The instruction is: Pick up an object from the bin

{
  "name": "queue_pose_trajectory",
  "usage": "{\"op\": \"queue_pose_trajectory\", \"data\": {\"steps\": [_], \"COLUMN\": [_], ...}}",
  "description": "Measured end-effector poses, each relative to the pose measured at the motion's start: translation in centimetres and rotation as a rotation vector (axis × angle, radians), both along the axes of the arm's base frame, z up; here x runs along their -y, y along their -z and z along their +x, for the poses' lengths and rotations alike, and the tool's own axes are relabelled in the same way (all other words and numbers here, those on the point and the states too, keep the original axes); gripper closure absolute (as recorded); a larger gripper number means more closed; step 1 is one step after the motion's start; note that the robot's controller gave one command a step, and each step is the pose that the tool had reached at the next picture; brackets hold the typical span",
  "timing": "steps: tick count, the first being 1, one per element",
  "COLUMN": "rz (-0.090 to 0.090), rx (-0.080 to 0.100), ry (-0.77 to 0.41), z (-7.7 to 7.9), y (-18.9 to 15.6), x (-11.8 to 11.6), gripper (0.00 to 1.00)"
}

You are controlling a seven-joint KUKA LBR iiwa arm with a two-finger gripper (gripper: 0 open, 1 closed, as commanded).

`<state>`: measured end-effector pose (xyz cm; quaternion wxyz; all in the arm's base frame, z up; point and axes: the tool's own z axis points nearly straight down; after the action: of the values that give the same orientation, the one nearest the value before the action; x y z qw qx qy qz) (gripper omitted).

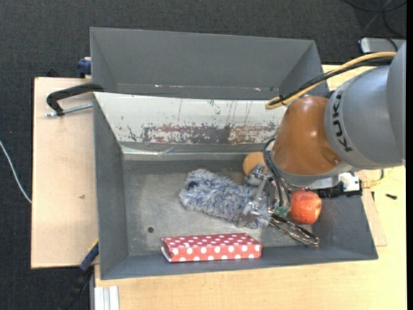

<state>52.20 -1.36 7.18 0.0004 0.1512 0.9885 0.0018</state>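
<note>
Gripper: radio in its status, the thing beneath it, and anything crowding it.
Gripper low, mid-right of bin. Under it: right end of blue-white fuzzy cloth. Red apple and metal tool close alongside.

- the left part of the bin is bare floor — open room from the left wall to the fuzzy blue-and-white cloth.
- the cloth takes up the middle of the floor, and the gripper stands at its right end.
- a red box with white dots lies along the front wall, with a thin strip of floor between it and the cloth.
- the right side is crowded — red apple, dark metal tool and orange ball, all near the arm's orange cover.
</note>
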Motion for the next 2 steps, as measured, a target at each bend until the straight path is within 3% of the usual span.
{"op": "queue_pose_trajectory", "data": {"steps": [1, 2], "rz": [-0.003, -0.004], "rx": [0.004, 0.004], "ry": [-0.116, 0.000], "z": [0.24, 0.23], "y": [-0.05, -0.33], "x": [0.31, 0.03], "gripper": [0.00, 1.00]}}
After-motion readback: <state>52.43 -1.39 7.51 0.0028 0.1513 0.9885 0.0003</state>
